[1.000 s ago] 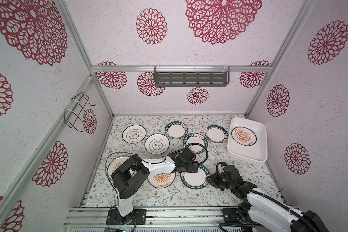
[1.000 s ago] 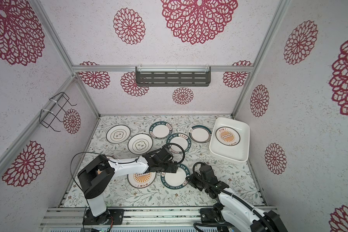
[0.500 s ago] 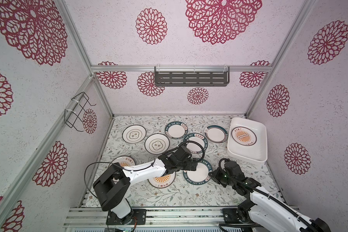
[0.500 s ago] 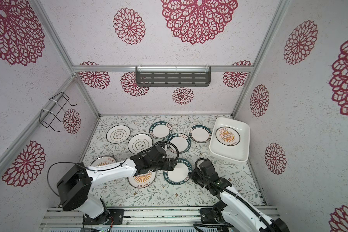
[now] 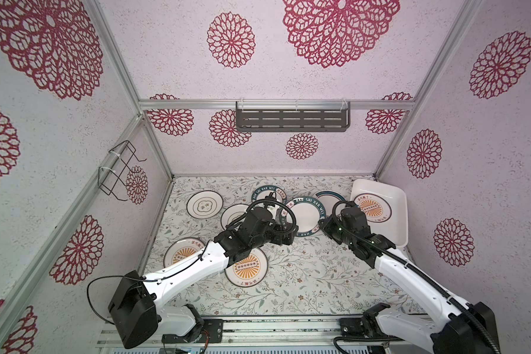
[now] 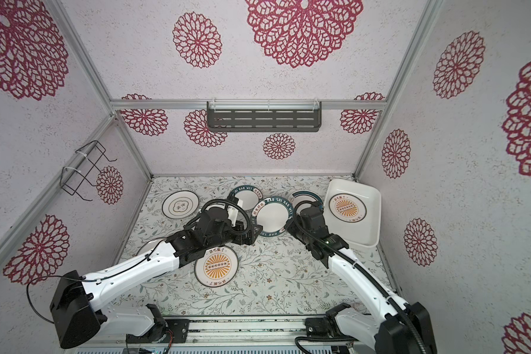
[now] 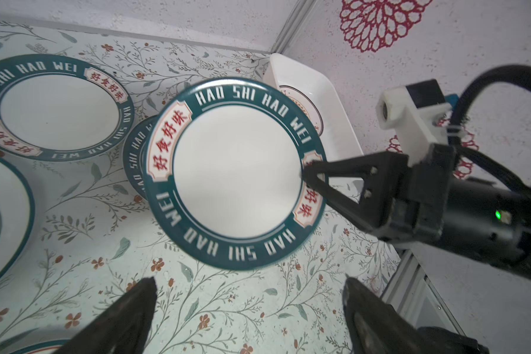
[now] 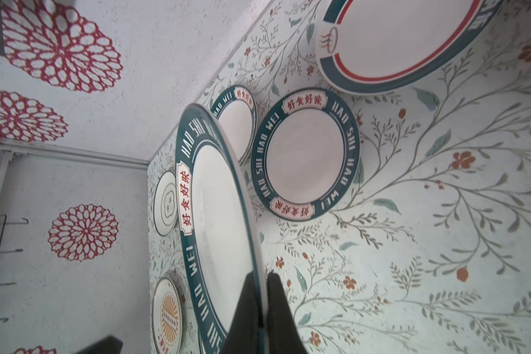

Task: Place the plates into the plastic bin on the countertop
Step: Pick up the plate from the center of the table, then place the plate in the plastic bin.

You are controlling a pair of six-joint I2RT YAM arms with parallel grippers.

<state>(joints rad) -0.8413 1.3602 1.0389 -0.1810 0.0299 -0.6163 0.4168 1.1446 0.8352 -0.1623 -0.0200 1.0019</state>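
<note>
Above the surface (image 5: 304, 275) mid, nr the plastic bin (image 5: 393, 233) at its far right corner, I see right jaws clenched on the teal-rimmed HAO SHI HAO WEI plate (image 5: 304, 216) rim, lifted; left jaws released, beside it.

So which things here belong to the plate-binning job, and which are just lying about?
Job: teal-rimmed plate, pinched by right gripper; open left gripper; other plates on countertop; white bin holding a sunburst plate.
Lying about: grey wall shelf; wire rack.
</note>
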